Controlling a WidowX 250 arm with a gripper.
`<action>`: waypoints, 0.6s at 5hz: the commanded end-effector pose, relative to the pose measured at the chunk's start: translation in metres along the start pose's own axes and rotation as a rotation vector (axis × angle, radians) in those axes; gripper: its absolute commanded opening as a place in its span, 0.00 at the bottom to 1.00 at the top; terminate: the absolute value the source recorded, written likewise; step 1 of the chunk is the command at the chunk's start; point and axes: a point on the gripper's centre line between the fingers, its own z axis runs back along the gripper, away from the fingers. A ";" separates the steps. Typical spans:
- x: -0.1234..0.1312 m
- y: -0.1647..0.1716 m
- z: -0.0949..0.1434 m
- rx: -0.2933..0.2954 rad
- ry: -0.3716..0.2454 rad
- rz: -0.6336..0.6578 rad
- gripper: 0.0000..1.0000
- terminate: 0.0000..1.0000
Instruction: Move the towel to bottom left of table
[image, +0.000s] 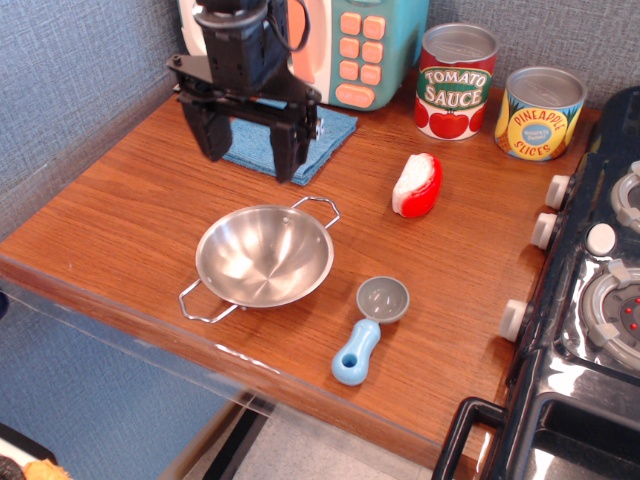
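Note:
The blue towel (322, 140) lies flat at the back of the brown wooden table (120, 215), in front of the toy microwave. My black gripper (250, 152) hangs in the air just short of the towel with its jaws open and nothing between them. In the picture one finger (211, 135) shows against the towel's left edge, the other (290, 150) against its middle. The gripper hides the left part of the towel. I cannot tell whether the fingertips touch the cloth.
A steel bowl (264, 256) sits in front of the towel. A blue-handled grey scoop (368, 328) lies near the front edge. A red-and-white object (417, 185), a tomato sauce can (456, 81) and a pineapple can (540, 113) stand to the right. A black toy stove (590, 300) fills the right side.

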 end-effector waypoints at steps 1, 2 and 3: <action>0.075 0.037 -0.030 0.012 -0.048 0.034 1.00 0.00; 0.108 0.039 -0.054 0.054 -0.057 0.065 1.00 0.00; 0.126 0.038 -0.070 0.094 -0.065 0.109 1.00 0.00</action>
